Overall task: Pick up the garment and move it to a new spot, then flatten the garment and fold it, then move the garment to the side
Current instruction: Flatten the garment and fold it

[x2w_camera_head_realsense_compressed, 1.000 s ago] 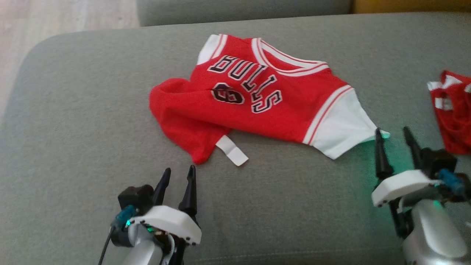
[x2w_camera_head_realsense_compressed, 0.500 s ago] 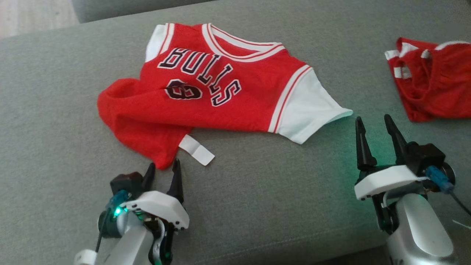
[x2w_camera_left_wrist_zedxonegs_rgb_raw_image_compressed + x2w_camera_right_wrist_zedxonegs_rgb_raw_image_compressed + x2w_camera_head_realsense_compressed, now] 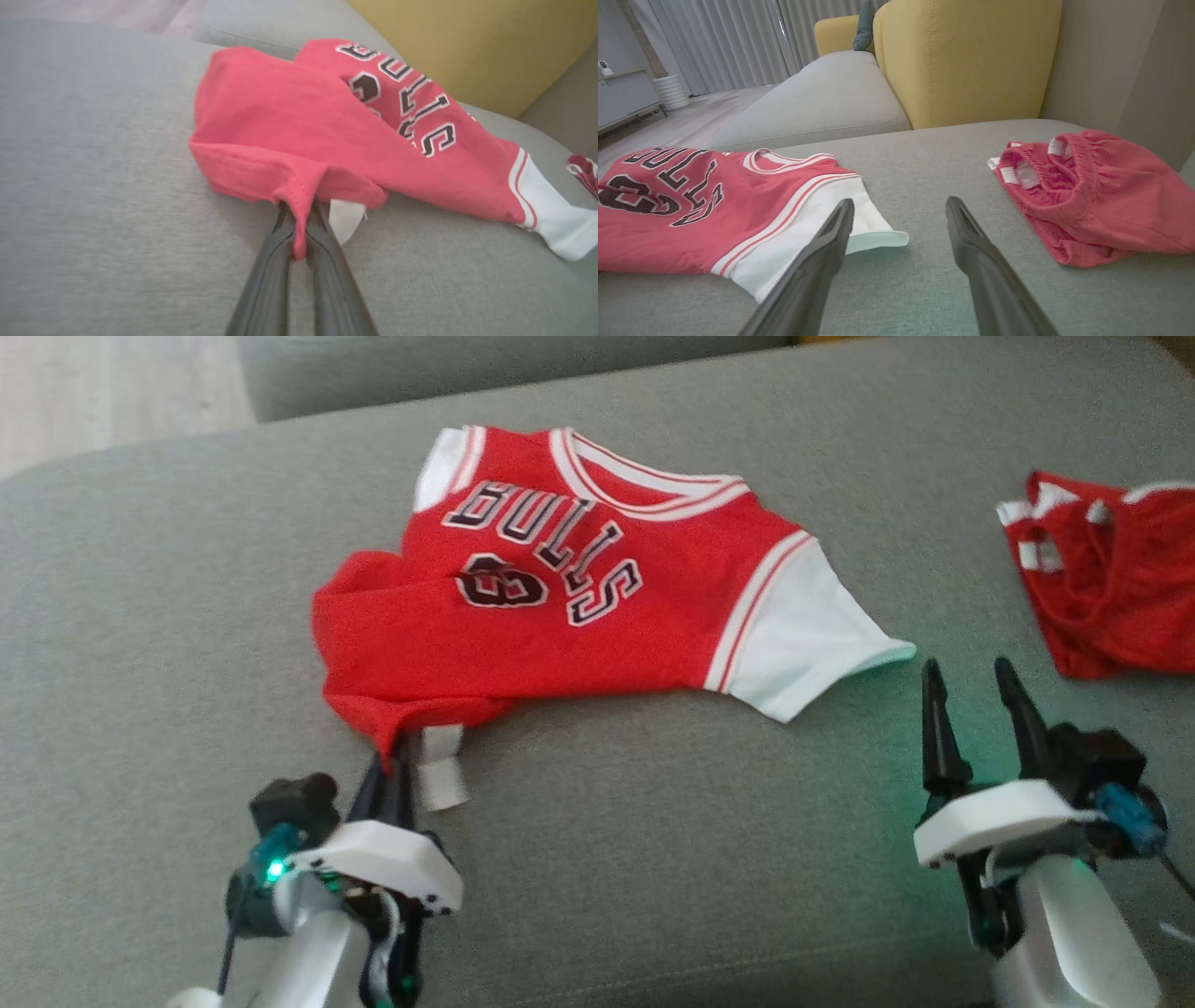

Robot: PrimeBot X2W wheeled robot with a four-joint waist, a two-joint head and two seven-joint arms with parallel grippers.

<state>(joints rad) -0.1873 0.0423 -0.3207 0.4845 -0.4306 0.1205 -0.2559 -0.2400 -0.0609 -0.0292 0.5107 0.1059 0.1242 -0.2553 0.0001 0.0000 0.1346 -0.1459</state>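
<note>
The garment (image 3: pixel 579 607) is a red jersey with dark lettering and white sleeves, spread crumpled on a grey sofa cushion (image 3: pixel 140 644). My left gripper (image 3: pixel 387 767) is shut on the jersey's near hem corner, and a pinch of red cloth (image 3: pixel 299 219) sits between the two dark fingers. A white label (image 3: pixel 439 770) hangs beside that corner. My right gripper (image 3: pixel 971 677) stands open just off the tip of the white sleeve (image 3: pixel 859 228), touching nothing. The jersey (image 3: pixel 691 205) lies left of the right fingers.
A second red garment, bunched shorts with white trim (image 3: pixel 1111 579) (image 3: pixel 1092 210), lies at the cushion's right. A yellow armchair (image 3: pixel 962 56) stands behind the cushion. Bare floor (image 3: pixel 93 392) shows past the cushion's far left edge.
My left gripper moved up to the hem corner and shut on it, bunching the cloth and label. The right gripper stayed open. The head camera shifted between frames.
</note>
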